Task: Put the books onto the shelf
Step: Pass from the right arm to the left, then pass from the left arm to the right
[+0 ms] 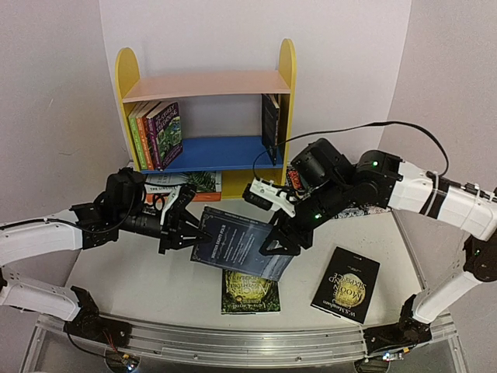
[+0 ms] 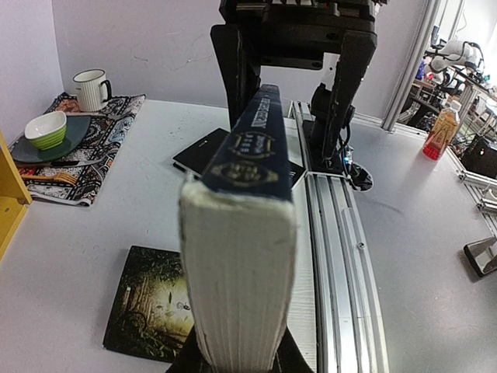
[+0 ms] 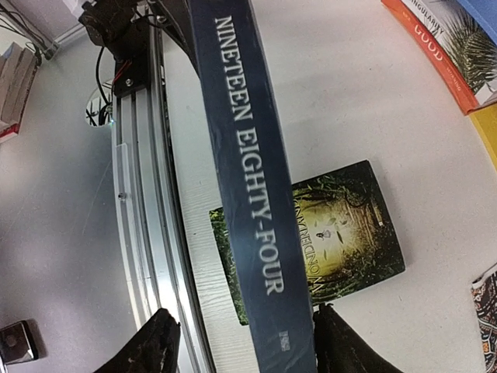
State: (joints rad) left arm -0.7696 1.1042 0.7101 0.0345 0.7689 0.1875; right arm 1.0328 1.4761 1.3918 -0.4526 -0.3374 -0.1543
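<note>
A few books (image 1: 158, 134) stand at the left of the shelf (image 1: 203, 84), a dark book (image 1: 270, 124) at its right. The blue book (image 1: 241, 245) hangs in the air, clamped by the left gripper (image 1: 190, 225); the right gripper (image 1: 283, 241) straddles it, jaws slack. A green book (image 1: 250, 294) and a black book (image 1: 345, 284) lie on the table (image 1: 155, 280) beneath, unshelved. The right arm (image 1: 404, 186) crosses before the shelf; a mug (image 2: 92, 89) and bowl (image 2: 45, 128) sit well aside.

Top external: mounted high over the near edge of the surface (image 1: 132, 272), looking down toward shelf (image 1: 206, 109), upper centre. Left wrist: pressed close to dark blue book (image 2: 241, 256), sighting along its spine. Right wrist: close above that spine, facing down. Shared in all three: green book (image 1: 250, 292).
</note>
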